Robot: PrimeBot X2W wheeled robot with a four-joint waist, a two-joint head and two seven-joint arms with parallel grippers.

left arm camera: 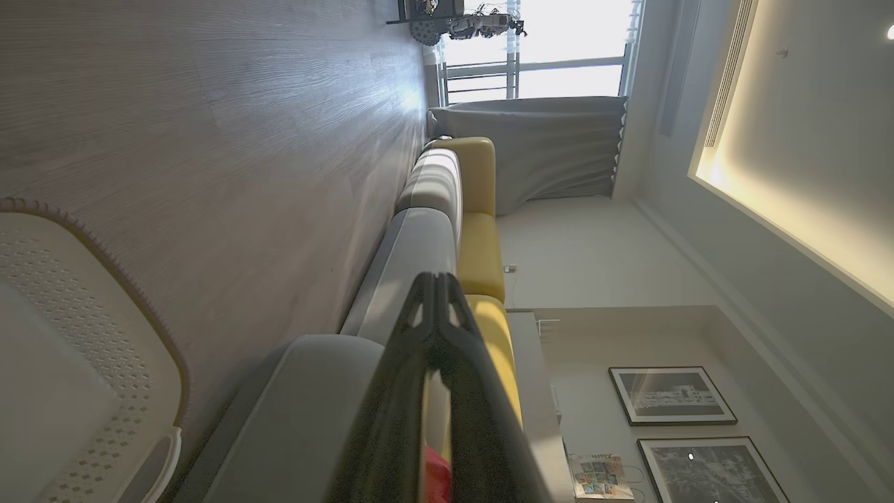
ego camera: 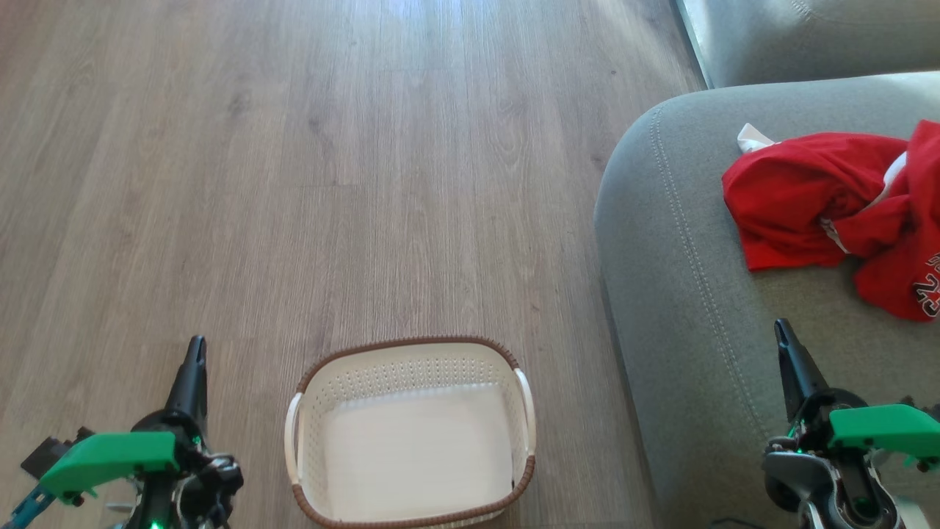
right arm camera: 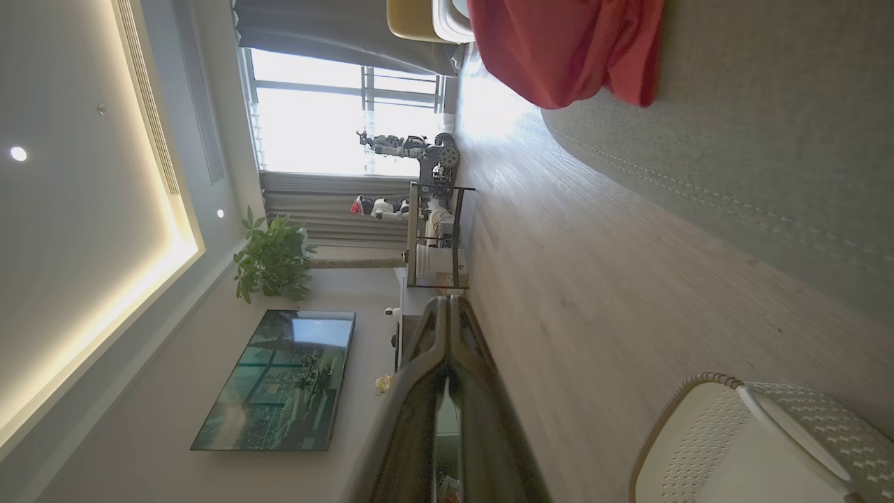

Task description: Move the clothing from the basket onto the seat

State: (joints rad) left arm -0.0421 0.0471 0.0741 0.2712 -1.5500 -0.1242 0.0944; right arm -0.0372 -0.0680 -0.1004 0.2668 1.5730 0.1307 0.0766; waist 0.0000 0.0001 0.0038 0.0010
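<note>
Finding the clothing (ego camera: 830, 213) at 3 o'clock of the head view, lying crumpled in one bright red heap: two garments bunched together and touching. Showing white trim at the upper left corner and along a fold in the middle, with white printed numbers at the frame's right edge. Resting wholly on the seat (ego camera: 698, 308), a grey-green cushion with a rounded corner and a double line of stitching along its edge. Appearing also at 12 o'clock of the right wrist view, as a red fold draped on the same fabric.

Finding the basket (ego camera: 407, 342) at 6 o'clock of the head view, well apart from the red heap. Standing upright on the wooden floor (ego camera: 294, 184), near the cushion's side, and showing a bare white bottom, perforated cream walls, a brown woven-look rim and a white handle at each end.

Finding the left gripper (ego camera: 197, 345) at 7 o'clock, hanging over the floor. Pressing both dark fingers together tip to tip, with a thin slit lower down in the left wrist view, and clamping nothing.

Finding the right gripper (ego camera: 782, 327) at 4 o'clock, above the front of the cushion. Likewise pinching its fingers to a single point, gripping nothing, near the red heap but apart from it. Not possible to tell whether touching the upholstery beneath.
</note>
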